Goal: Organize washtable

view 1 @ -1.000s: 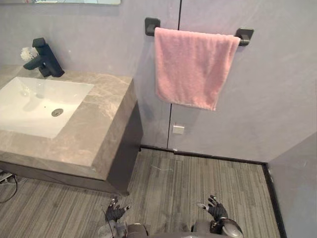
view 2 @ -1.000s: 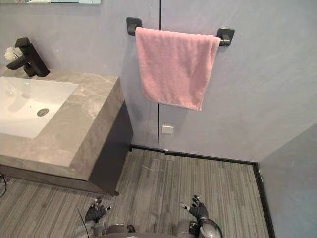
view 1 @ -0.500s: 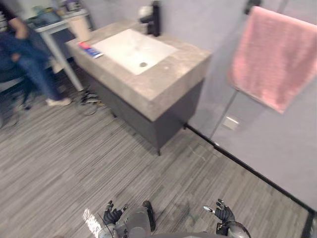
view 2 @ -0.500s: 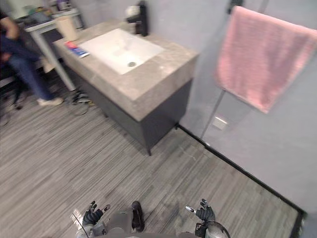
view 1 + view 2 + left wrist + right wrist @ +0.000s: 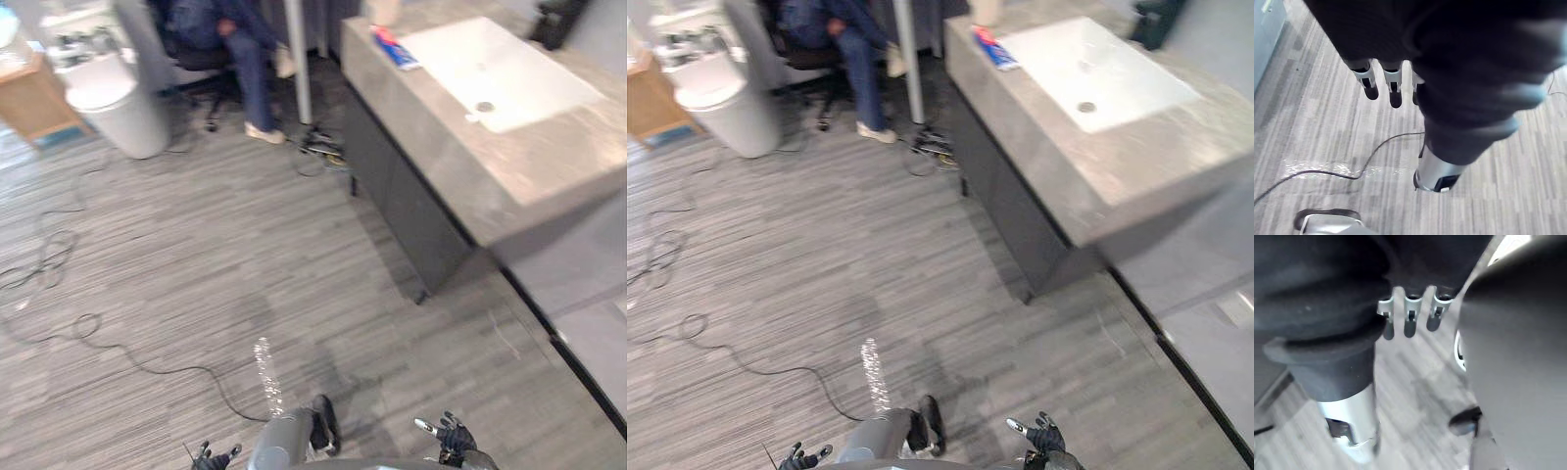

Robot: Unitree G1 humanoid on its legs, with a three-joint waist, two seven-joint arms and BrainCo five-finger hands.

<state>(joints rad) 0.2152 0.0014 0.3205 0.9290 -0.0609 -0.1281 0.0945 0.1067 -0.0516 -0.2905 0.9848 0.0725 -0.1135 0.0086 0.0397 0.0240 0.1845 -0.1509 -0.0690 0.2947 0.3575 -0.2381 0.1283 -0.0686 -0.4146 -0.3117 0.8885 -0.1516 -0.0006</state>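
Observation:
The washtable is a grey stone counter on a dark cabinet at the upper right, with a white sink set into it. A red and blue flat pack lies on the counter beside the sink, and a black tap stands at the far end. My left hand hangs low at the bottom edge, fingers relaxed and holding nothing. My right hand hangs low at the bottom right, also open and holding nothing. Both are far from the counter.
A person in blue trousers sits on a chair at the top. A white toilet and a wooden box stand at the upper left. Loose cables lie on the striped grey floor, more under the counter's end.
The camera has swung left: the pink towel and wall have left the view, the washtable now sits at the upper right, and open floor with toilet and person has come in. Both hands still hang idle.

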